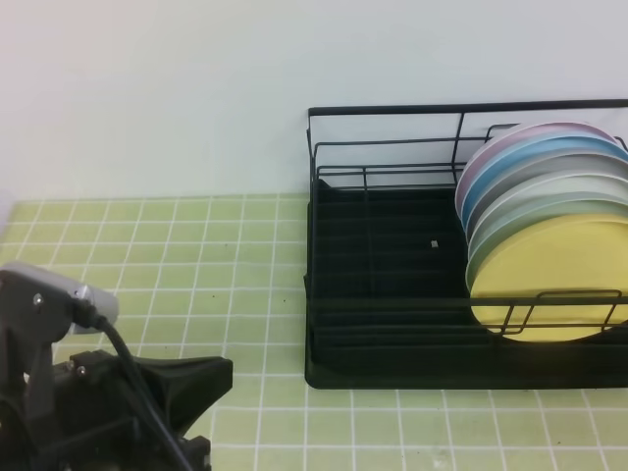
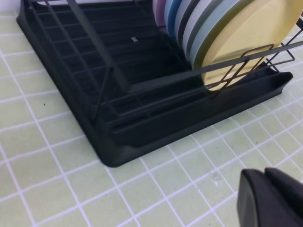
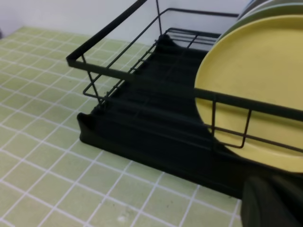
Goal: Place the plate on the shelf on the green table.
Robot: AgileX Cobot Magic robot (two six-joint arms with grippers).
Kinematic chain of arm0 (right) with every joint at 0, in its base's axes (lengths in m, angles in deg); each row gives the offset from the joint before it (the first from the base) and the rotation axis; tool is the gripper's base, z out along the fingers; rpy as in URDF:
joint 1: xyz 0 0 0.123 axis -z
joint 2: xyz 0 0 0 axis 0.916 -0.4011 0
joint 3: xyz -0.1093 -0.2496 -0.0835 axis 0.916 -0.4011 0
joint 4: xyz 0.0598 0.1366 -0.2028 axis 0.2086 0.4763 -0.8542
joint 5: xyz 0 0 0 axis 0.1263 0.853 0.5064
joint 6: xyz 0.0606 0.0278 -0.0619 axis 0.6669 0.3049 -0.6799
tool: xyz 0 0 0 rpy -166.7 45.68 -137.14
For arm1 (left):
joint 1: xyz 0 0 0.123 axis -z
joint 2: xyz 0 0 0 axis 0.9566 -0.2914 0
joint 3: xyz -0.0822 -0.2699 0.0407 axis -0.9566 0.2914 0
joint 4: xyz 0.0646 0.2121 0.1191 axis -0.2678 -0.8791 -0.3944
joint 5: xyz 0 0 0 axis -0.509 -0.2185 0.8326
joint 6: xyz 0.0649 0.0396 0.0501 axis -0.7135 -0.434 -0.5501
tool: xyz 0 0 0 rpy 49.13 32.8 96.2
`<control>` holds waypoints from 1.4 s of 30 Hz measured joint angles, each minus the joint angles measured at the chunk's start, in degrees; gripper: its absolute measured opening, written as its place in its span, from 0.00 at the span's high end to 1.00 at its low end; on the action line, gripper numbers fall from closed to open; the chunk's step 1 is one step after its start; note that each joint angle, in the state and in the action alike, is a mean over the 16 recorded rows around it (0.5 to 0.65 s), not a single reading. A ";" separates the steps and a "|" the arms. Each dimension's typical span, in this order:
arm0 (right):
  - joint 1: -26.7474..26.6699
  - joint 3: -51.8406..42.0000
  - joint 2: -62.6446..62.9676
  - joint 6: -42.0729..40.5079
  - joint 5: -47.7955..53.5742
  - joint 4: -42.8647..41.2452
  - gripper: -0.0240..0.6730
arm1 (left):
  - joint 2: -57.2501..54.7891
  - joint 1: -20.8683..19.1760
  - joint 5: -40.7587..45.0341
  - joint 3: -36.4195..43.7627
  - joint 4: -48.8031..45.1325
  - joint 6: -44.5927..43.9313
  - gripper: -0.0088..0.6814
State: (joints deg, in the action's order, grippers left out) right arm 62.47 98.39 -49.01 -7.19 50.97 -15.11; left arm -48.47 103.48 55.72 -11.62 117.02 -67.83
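Already upright in the black wire dish rack (image 1: 392,294), the pale-yellow plate (image 1: 554,280) stands at the front of a row of plates, leaning against a mint-green plate (image 1: 549,214) with grey, blue and pink ones behind it, its lower edge seated in the ribbed tray base and crossed by the thin front rail. The rack sits on the tiled bench (image 1: 196,255), small yellow-green squares with white grout. Both arms are low and well apart from the plate: the left claw (image 2: 272,198) shows as dark fingers pressed together at the corner of its own view, holding nothing; the right claw (image 3: 272,203) is a dark blur at the lower edge of its view, just in front of the rack, also closed and empty. By the look of it, the plate is stiff, glossy and probably slippery, light enough for one claw yet liable to chip or slide if pinched on its face. The shallow raised rim at the exposed top edge looks the surest hold.
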 joint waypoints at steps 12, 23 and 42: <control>0.00 -0.20 0.00 0.00 0.83 0.00 0.97 | -0.04 0.00 0.83 0.00 0.00 -0.01 0.99; 0.00 -0.20 0.00 0.00 0.84 0.00 0.97 | 1.06 0.00 1.35 0.08 -5.36 -1.21 0.99; 0.00 -0.20 0.00 0.00 0.76 0.08 0.97 | 32.91 -0.12 -20.61 22.26 -34.73 14.00 0.99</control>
State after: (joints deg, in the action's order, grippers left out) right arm 62.47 98.20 -49.01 -7.19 51.73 -15.03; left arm -15.56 103.36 35.11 10.64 82.29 -53.84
